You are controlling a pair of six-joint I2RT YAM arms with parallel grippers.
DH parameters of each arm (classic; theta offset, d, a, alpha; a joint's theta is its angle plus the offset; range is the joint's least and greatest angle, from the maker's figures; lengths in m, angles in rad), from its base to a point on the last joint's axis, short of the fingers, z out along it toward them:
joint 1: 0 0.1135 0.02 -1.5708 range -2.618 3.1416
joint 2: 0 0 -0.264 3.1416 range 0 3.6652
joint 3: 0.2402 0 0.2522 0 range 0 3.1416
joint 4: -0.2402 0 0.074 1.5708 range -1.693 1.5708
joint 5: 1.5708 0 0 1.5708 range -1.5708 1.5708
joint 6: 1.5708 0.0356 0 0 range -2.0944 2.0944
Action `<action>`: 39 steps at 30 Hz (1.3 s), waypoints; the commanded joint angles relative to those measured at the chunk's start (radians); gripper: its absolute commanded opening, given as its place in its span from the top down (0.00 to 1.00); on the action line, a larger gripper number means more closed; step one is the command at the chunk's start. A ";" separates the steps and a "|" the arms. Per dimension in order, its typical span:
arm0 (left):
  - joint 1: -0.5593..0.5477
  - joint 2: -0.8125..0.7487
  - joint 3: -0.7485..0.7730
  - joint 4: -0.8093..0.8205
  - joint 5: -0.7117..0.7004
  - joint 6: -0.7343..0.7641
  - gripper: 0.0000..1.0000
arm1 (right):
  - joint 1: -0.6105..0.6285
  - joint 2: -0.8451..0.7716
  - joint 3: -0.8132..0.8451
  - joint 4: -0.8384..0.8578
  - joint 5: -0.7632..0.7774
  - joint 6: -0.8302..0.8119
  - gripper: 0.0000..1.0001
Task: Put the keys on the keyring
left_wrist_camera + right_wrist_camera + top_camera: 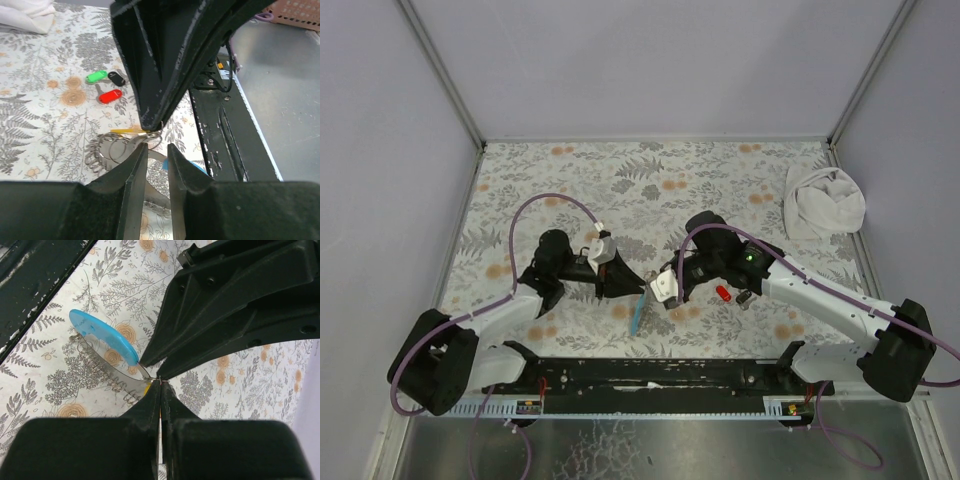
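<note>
Right jaws closed; keyring part blue, part grey.

The keyring is part smooth, glossy blue plastic and part thin grey metal with a dull shine. Under it the tabletop has a matt, leaf-printed covering. Near it the red key, green key and black key have shiny plastic heads; the tan-yellow key looks smooth. Over it, the left gripper and right gripper are matt black plastic, scuffed pale along the edges.
</note>
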 commanded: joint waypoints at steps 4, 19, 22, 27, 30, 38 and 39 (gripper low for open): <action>0.004 -0.081 -0.004 -0.016 -0.103 0.043 0.72 | 0.006 -0.018 0.036 0.016 -0.048 -0.016 1.00; 0.004 0.002 0.037 -0.013 -0.022 0.042 0.69 | 0.007 -0.015 0.048 0.006 -0.071 -0.019 1.00; 0.002 0.021 0.043 -0.013 -0.001 0.040 0.69 | 0.005 -0.015 0.050 0.003 -0.070 -0.018 1.00; 0.000 0.022 0.047 -0.009 0.014 0.035 0.73 | 0.005 -0.011 0.053 0.001 -0.073 -0.018 1.00; -0.005 0.021 0.049 -0.009 0.024 0.032 0.80 | 0.007 -0.012 0.054 -0.004 -0.069 -0.017 1.00; -0.007 0.000 0.040 -0.012 0.019 0.030 1.00 | 0.007 -0.029 0.044 -0.016 -0.006 -0.001 1.00; -0.006 -0.006 0.038 -0.010 0.010 0.028 1.00 | 0.006 -0.035 0.038 -0.016 0.001 0.002 1.00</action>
